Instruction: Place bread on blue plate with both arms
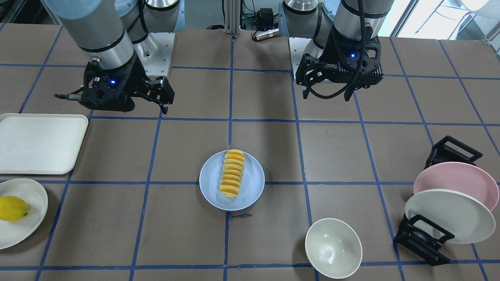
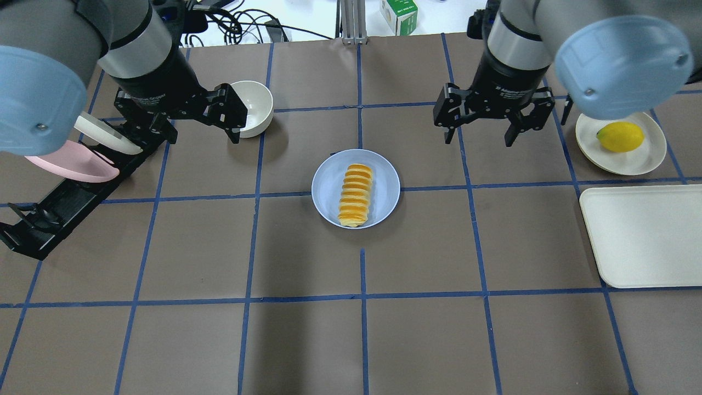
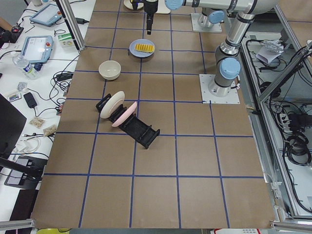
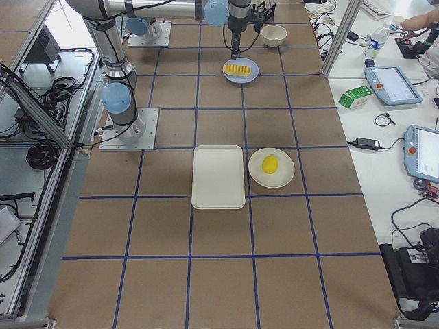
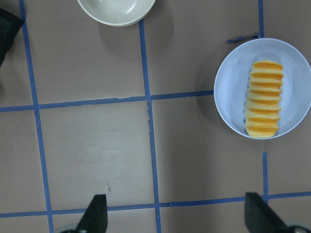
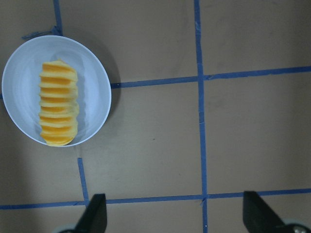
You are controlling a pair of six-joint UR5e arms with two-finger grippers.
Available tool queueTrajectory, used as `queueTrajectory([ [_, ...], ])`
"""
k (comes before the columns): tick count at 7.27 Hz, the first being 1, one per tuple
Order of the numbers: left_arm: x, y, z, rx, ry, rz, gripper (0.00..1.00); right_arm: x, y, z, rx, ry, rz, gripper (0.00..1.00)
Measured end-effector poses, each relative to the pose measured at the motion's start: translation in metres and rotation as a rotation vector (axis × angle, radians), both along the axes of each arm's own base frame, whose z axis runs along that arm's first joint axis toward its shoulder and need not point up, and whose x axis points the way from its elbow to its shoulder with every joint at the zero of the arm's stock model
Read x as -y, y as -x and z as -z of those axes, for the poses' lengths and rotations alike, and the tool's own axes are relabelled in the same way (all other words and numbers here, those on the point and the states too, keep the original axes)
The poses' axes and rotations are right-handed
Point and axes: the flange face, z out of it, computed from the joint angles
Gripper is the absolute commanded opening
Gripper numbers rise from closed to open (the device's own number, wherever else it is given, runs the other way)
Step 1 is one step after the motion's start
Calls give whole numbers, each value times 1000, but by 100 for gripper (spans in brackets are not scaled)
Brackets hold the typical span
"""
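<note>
Bread [image 2: 356, 195] lies lengthwise in middle of blue plate [image 2: 328, 191], at centre of table [image 2: 307, 340], fully inside rim. Left fingers [image 2: 231, 111] and right fingers [image 2: 513, 130] both spread apart, grasp nothing, hover at either side, well apart from plate. Placing looks finished; only clean retreat remains, I judge. Advice: lift arms upward and outward, no sweep over plate; left arm must mind white bowl [image 2: 256, 104] near it.
</note>
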Motion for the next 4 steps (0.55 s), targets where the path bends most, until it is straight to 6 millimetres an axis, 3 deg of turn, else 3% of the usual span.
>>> queueTrajectory([
  [2,-1,-1,-1,0,2,-15,100,-16,26,-22,-2,1,33,100],
  [4,-4,-1,-4,0,4,-20,100,-22,28,-27,-3,3,33,100],
])
